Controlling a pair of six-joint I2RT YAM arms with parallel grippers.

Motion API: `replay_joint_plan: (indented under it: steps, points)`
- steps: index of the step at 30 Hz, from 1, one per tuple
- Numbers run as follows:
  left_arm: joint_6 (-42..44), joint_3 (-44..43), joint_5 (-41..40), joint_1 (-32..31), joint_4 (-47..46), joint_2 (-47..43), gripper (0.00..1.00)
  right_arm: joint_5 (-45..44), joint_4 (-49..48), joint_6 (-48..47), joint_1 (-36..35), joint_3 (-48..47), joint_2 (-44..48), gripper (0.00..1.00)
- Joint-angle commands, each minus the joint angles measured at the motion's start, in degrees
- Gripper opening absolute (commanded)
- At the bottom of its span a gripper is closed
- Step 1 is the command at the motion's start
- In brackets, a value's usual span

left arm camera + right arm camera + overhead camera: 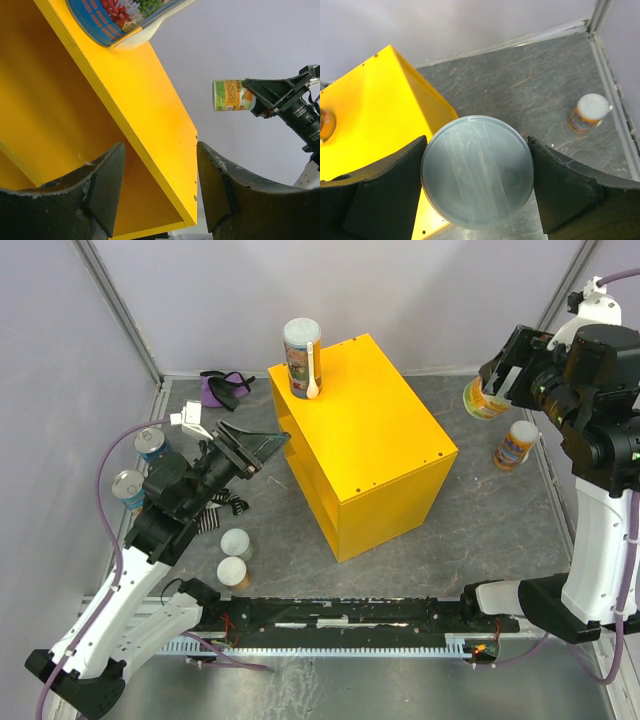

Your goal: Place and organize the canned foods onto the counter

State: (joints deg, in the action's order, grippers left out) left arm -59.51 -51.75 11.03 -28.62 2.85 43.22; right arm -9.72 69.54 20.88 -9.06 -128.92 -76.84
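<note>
While most of the yellow cabinet's top lies bare, one tall can stands at its far left corner, close to the edges. Right of the cabinet, above open grey table, the raised right gripper is clamped on a pale-lidded can. The left gripper reaches toward the cabinet's hollow left side, jaws apart and empty. Another tub stands near the right wall. Two silver-topped tins and two pale-lidded tubs stand on the left.
</note>
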Motion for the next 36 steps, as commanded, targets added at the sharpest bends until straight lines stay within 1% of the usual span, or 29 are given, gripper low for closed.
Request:
replay_joint_plan:
  steps: [1, 6, 12, 16, 20, 28, 36]
  points:
    - [0.1, 0.2, 1.0, 0.3, 0.8, -1.7, 0.66, 5.4, -4.1, 2.7, -1.8, -2.1, 1.7, 0.01]
    - [0.0, 0.2, 1.1, 0.3, 1.5, -2.4, 0.66, 6.7, -2.1, 3.0, -6.3, -4.7, -0.6, 0.01]
    - [0.0, -0.2, 0.6, 0.3, 2.4, -3.1, 0.66, 2.5, 0.3, 2.2, -15.0, -8.7, -4.4, 0.01]
    - [0.0, -0.2, 0.0, 0.3, 3.1, -3.6, 0.66, 0.8, 0.7, 2.3, -20.3, -9.4, -6.2, 0.01]
    - [0.1, 0.0, -0.6, 0.3, 3.4, -4.1, 0.66, -2.6, 1.5, 1.5, -26.6, -10.7, -8.2, 0.01]
    - [0.0, 0.1, -1.3, 0.3, 3.6, -3.9, 0.66, -11.5, 5.3, -0.6, -40.5, -18.1, -15.5, 0.01]
    - [0.5, -0.2, -1.4, 0.3, 4.0, -3.9, 0.66, -16.0, 7.5, -1.0, -48.2, -19.5, -19.1, 0.01]
